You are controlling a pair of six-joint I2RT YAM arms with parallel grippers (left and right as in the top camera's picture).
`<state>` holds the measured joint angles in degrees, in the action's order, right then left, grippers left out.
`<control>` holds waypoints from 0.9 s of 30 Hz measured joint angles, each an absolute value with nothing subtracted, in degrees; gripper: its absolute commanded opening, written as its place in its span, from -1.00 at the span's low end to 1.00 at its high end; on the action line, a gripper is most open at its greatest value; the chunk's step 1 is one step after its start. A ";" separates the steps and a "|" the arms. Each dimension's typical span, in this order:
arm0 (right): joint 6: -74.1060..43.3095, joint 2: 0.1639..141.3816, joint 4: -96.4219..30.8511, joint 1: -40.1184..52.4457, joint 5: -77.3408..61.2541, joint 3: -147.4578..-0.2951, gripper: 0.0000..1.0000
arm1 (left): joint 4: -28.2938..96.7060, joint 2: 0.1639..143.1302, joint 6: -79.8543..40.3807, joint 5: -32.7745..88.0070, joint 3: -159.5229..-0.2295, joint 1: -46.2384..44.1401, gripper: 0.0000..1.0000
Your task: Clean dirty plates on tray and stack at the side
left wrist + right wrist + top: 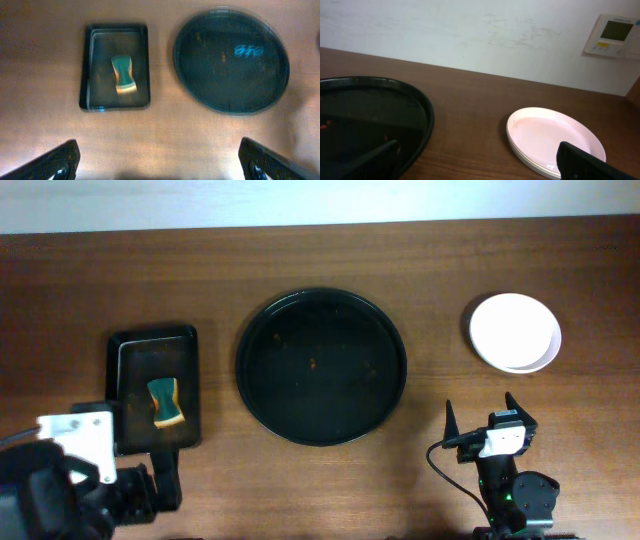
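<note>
The round black tray (321, 366) lies at the table's middle and holds no plates, only small orange specks. It also shows in the left wrist view (231, 61) and the right wrist view (370, 120). The white plates (515, 332) sit stacked at the right of the table, seen close in the right wrist view (555, 140). My left gripper (160, 167) is open and empty over the front edge of the small black tray near the front left. My right gripper (483, 418) is open and empty near the front right, between tray and stack.
A small rectangular black tray (155, 388) at the left holds a green and yellow sponge (165, 402), also in the left wrist view (123, 75). A white wall with a wall panel (612, 35) stands behind the table.
</note>
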<state>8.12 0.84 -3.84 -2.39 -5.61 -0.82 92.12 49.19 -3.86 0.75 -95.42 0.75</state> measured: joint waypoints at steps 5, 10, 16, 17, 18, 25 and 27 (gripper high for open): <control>8.12 0.82 -3.90 -2.39 -5.61 -0.82 0.97 | 68.42 39.46 -3.84 -3.14 -85.67 1.58 0.99; 8.12 0.84 -3.86 -2.39 -5.61 -0.82 0.97 | 49.87 26.55 -3.84 -4.80 -65.19 2.02 0.99; 8.10 0.84 -3.84 -2.44 -5.61 -0.80 0.97 | 31.94 12.16 -3.84 -4.99 -43.00 2.02 0.99; 8.12 0.84 -3.81 -2.44 -5.61 -0.80 0.97 | 30.59 10.79 -3.84 -4.97 -40.69 2.02 0.99; 8.08 0.84 -3.81 -2.44 -5.61 -0.80 0.97 | 27.88 8.80 -3.86 -4.97 -37.08 2.02 0.99; 8.12 0.84 -3.81 -2.44 -5.61 -0.80 0.97 | 11.40 1.23 -3.84 -3.90 -18.68 2.02 0.99; 8.08 0.84 -3.81 -2.44 -5.61 -0.78 0.97 | 6.98 0.91 -3.84 -3.25 -14.09 2.02 0.99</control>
